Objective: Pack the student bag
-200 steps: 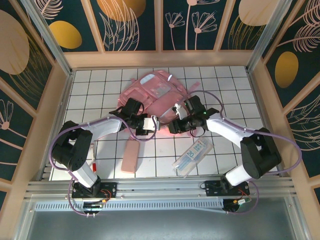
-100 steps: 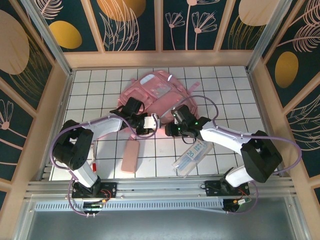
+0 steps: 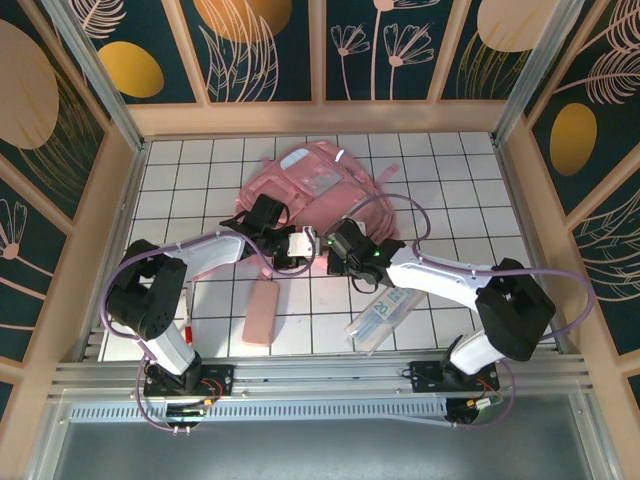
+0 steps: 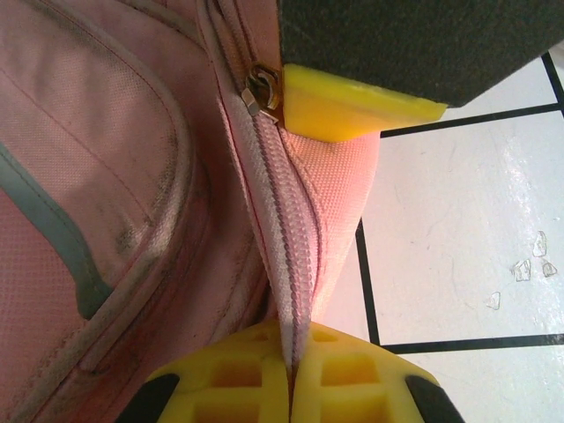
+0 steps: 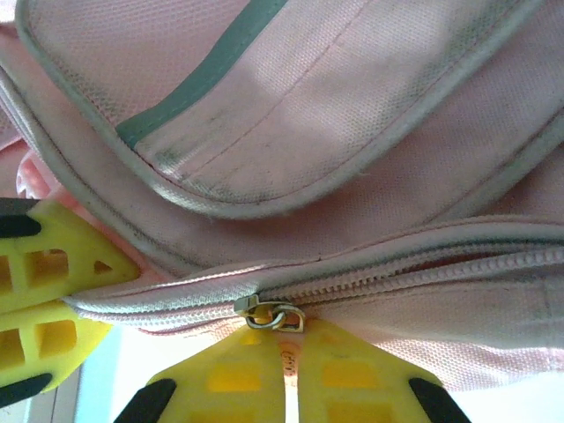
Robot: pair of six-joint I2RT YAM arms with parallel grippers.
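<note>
The student bag (image 3: 320, 185) lies flat on the tiled table (image 3: 460, 190), in the upper centre of the overhead view, with its near edge facing the two arms. Both grippers meet at that edge, just beside each other. In the left wrist view, the left gripper (image 4: 291, 345) has its yellow fingers (image 4: 238, 374) pressed together on the fabric seam carrying the zipper teeth (image 4: 284, 220). This grip appears intended to anchor the bag and hold the zipper line taut, so that the soft fabric does not bunch or slide. In the right wrist view, the right gripper (image 5: 284, 342) is closed at the bottom centre of the frame, with the metal zipper pull (image 5: 269, 315) seated at the seam between its pads; it appears to pinch the pull. The zipper ahead of the pull reads as closed, so the compartment is judged only partly opened. A pink pencil case (image 3: 262, 312), a clear case (image 3: 386, 312) and a red pen (image 3: 186, 320) lie on the table in the lower part of the overhead view, apart from the bag, presumably awaiting packing.
</note>
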